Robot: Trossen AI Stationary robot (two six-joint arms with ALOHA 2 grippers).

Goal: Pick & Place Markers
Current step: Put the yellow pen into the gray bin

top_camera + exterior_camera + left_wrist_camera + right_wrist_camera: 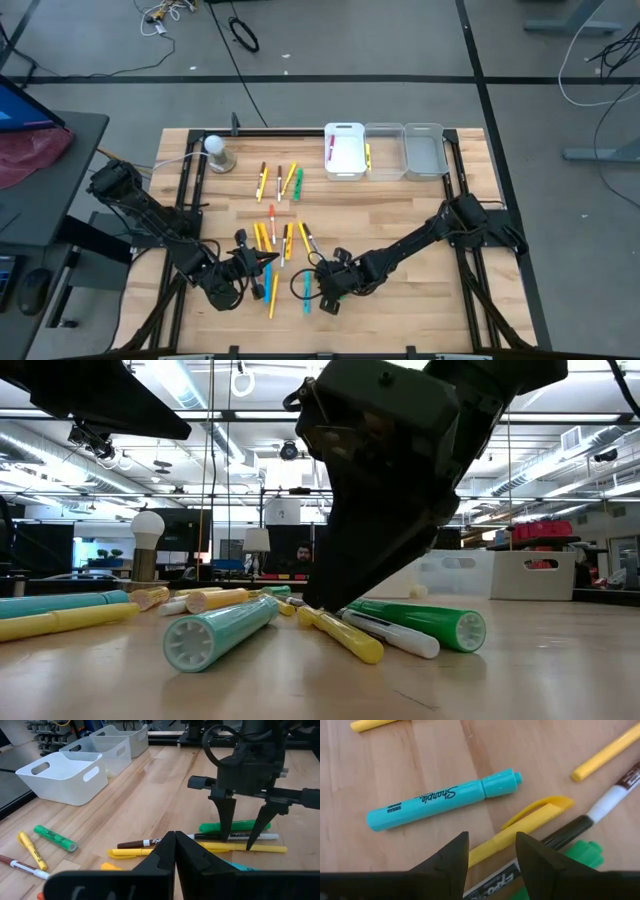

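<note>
Several markers [276, 238] in yellow, orange, cyan, green and white lie flat on the wooden table, with a second group [280, 181] farther back. My right gripper [491, 835] is open and low over the near group, slanting down. A yellow marker [530, 822] lies between its fingertips, with a white marker [600, 805] and a green one [585, 854] alongside; no touch shows. A cyan marker [445, 799] lies just beyond. My left gripper [175, 839] is shut and holds nothing, raised over the markers to the left [258, 264].
A white bin [344, 150] holding one marker and two clear bins [385, 150] [424, 150] stand along the far edge. A lamp bulb on a base [218, 152] stands at the far left. Bare wood lies to the right of the markers [420, 290].
</note>
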